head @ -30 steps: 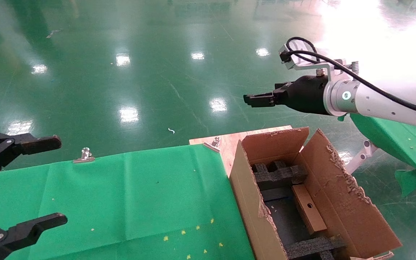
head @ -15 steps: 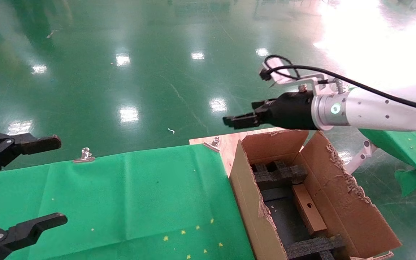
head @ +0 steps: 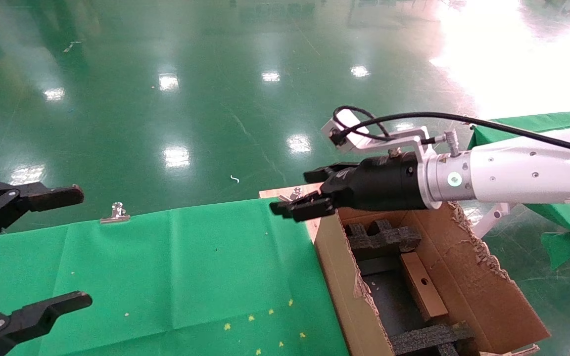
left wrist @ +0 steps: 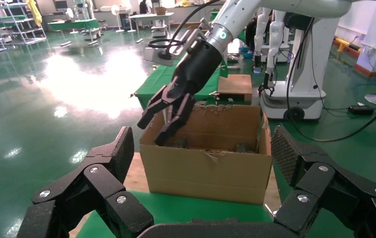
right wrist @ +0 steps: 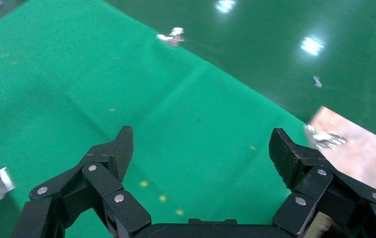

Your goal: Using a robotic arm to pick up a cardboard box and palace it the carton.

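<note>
The small cardboard box (head: 422, 286) with one round hole lies inside the large carton (head: 468, 277), leaning against its right wall between black foam inserts (head: 383, 240). My right gripper (head: 292, 193) on the white arm is open and empty. It hovers over the carton's far left corner and points toward the green table. In the left wrist view this gripper (left wrist: 152, 131) hangs above the carton (left wrist: 205, 168), and the box is hidden. The right wrist view shows its open jaws (right wrist: 200, 148) over green cloth. My left gripper (head: 79, 246) is open and parked at the far left.
A green cloth table (head: 191, 267) lies left of the carton, with a metal clip (head: 115, 212) on its far edge. A wooden board (head: 314, 198) sticks out under the carton. Another green-covered table (head: 552, 198) stands at the right. Glossy green floor lies beyond.
My right arm has swung left and down, from above the floor beyond the carton to over the carton's far left corner. The left gripper and the box have not moved.
</note>
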You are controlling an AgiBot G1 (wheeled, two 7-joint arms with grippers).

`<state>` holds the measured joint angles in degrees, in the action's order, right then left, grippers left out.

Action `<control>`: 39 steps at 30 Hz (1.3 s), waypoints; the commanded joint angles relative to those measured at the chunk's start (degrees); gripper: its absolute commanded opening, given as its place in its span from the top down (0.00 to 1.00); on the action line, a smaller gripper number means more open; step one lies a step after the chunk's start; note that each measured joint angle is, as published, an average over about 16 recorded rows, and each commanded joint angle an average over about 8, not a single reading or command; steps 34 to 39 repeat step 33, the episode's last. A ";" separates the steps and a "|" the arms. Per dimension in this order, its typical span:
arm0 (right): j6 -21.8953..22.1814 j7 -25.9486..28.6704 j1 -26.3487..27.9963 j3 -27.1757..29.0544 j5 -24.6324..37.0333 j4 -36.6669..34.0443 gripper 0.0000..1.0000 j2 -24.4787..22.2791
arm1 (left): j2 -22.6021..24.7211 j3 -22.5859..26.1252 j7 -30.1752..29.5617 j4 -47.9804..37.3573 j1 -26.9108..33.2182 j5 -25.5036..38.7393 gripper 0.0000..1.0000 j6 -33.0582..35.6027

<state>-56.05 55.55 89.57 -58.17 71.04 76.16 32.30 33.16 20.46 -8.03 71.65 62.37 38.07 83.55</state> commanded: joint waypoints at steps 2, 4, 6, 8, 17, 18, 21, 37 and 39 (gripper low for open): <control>-2.75 -4.15 -2.60 3.91 -2.71 -0.24 0.00 0.25 | 0.00 0.00 0.00 0.00 0.00 0.00 0.00 0.00; -4.62 -6.98 -4.36 6.56 -4.54 -0.40 0.00 0.42 | 0.00 0.00 0.00 0.00 0.00 0.00 0.00 0.00; -6.46 -9.76 -6.10 9.18 -6.36 -0.56 0.00 0.59 | 0.00 0.00 0.00 0.00 0.00 0.00 0.00 0.00; -8.29 -12.53 -7.83 11.79 -8.16 -0.72 0.00 0.76 | 0.00 0.00 0.00 0.00 0.00 0.00 0.00 0.00; -16.60 -25.08 -15.68 23.60 -16.34 -1.45 0.00 1.52 | 0.00 0.01 0.00 0.00 0.00 0.00 0.00 0.00; -17.53 -26.48 -16.56 24.92 -17.25 -1.53 0.00 1.61 | 0.00 0.01 0.00 0.00 0.00 0.00 0.00 0.00; -20.29 -30.66 -19.17 28.85 -19.97 -1.77 0.00 1.86 | 0.00 0.01 0.00 0.00 0.00 0.00 0.00 0.00; -29.23 -44.23 -27.64 41.61 -28.79 -2.54 0.00 2.68 | 0.00 0.01 0.01 0.00 0.00 -0.01 0.00 -0.01; -29.23 -44.23 -27.64 41.61 -28.79 -2.54 0.00 2.68 | 0.00 0.01 0.01 0.00 0.00 -0.01 0.00 -0.01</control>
